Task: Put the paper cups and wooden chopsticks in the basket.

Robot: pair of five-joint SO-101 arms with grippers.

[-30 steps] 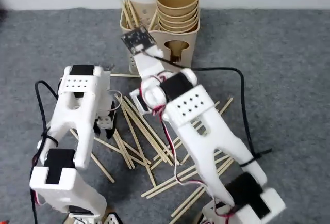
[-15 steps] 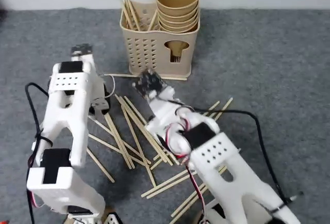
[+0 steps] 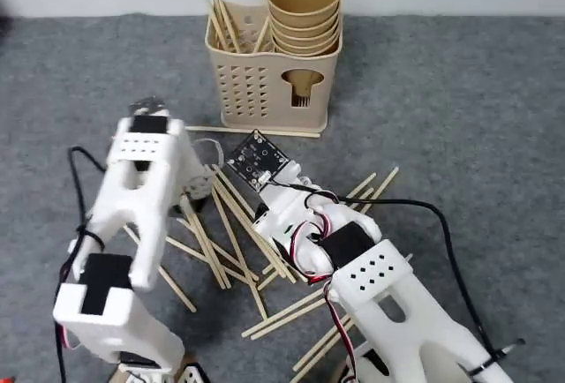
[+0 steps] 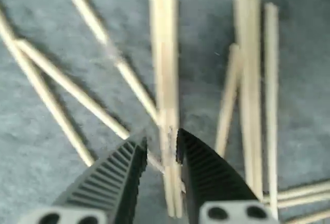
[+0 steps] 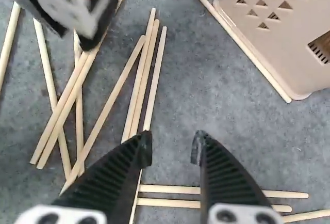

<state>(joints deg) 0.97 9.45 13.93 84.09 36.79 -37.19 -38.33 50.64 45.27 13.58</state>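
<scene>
Pulled back from the basket [image 3: 269,92], the right gripper [image 5: 170,144] hangs parted and empty over loose wooden chopsticks [image 5: 140,79]. Nearby, the left gripper [image 4: 162,149] straddles two sticks [image 4: 166,53], jaws not clamped; closing off-centre could flick one away. Beyond, the paper cups [image 3: 305,12] sit stacked in the basket.

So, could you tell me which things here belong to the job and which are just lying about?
Job: basket, stacked paper cups, chopsticks in the basket, loose chopsticks.
Lying about: black cable, grey mat.
</scene>
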